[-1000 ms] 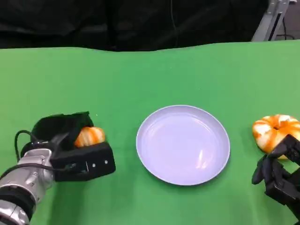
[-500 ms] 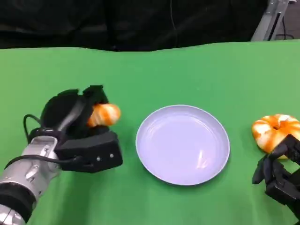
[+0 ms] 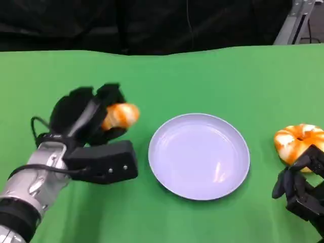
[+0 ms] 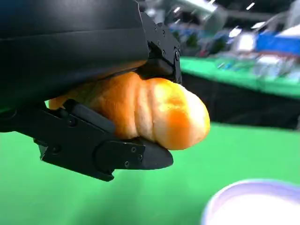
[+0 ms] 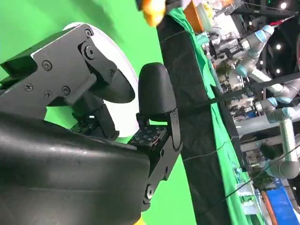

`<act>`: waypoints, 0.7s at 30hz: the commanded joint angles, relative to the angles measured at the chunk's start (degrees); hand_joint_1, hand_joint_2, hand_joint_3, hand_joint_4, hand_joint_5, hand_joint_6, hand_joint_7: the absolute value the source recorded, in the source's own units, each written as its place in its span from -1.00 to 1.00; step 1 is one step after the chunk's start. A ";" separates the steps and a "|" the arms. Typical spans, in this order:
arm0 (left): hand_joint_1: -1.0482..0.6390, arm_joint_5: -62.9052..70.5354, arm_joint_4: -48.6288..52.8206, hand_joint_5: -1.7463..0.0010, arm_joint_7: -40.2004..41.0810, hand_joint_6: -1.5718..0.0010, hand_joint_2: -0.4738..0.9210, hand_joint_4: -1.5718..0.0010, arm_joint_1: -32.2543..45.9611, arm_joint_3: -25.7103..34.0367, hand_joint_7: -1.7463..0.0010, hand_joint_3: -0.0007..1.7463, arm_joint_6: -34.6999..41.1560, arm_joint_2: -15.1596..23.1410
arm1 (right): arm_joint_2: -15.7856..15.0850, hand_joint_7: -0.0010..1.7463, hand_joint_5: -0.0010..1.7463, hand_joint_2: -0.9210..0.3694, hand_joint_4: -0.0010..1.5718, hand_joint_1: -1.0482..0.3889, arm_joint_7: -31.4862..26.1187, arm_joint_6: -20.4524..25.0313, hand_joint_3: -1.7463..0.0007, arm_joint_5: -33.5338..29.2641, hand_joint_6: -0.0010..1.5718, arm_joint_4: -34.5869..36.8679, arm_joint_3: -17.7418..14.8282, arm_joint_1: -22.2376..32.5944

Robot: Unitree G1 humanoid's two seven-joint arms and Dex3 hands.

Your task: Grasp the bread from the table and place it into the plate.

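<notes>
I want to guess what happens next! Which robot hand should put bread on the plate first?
Probably the left hand: it holds a bread beside the plate. The right hand holds nothing; the other bread lies on the table.

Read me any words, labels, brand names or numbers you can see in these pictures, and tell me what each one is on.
None can be read.
The bread, the plate, the table and both hands, left hand and right hand, carry no visible text.
The blue panels in the left wrist view's background are too blurred to tell.
</notes>
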 commanded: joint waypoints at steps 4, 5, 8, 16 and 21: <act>0.10 0.27 -1.73 -1.00 -0.51 0.28 0.85 0.13 1.21 0.69 -1.00 -0.31 0.47 0.83 | -0.40 0.82 1.00 -0.33 0.10 0.36 0.14 -0.26 -0.48 0.45 -0.04 -0.15 -0.39 0.03; 0.10 0.27 -1.76 -1.00 -0.52 0.28 0.85 0.13 1.22 0.68 -1.00 -0.31 0.49 0.83 | -0.40 0.82 1.00 -0.33 0.10 0.36 0.14 -0.26 -0.48 0.45 -0.04 -0.15 -0.39 0.03; 0.10 1.02 -0.68 -1.00 -1.65 0.28 0.85 0.13 -1.70 -1.63 -1.00 -0.31 0.42 -3.24 | -0.31 0.82 1.00 -0.32 0.10 0.36 -0.10 -0.26 -0.48 0.35 -0.04 -0.30 -0.41 0.07; 0.03 3.40 3.31 -1.00 -3.69 0.32 0.97 0.15 -7.62 -5.95 -1.00 -0.55 0.44 -11.07 | 0.02 0.83 1.00 -0.33 0.10 0.35 -0.67 -0.26 -0.48 0.09 -0.05 -0.68 -0.39 0.17; 0.08 5.83 11.63 -1.00 -1.17 -0.19 0.99 0.05 -11.19 -9.58 0.22 -0.89 0.21 -17.21 | 0.42 0.82 1.00 -0.32 0.10 0.35 -0.83 -0.54 -0.49 0.14 -0.04 -1.03 -0.23 0.35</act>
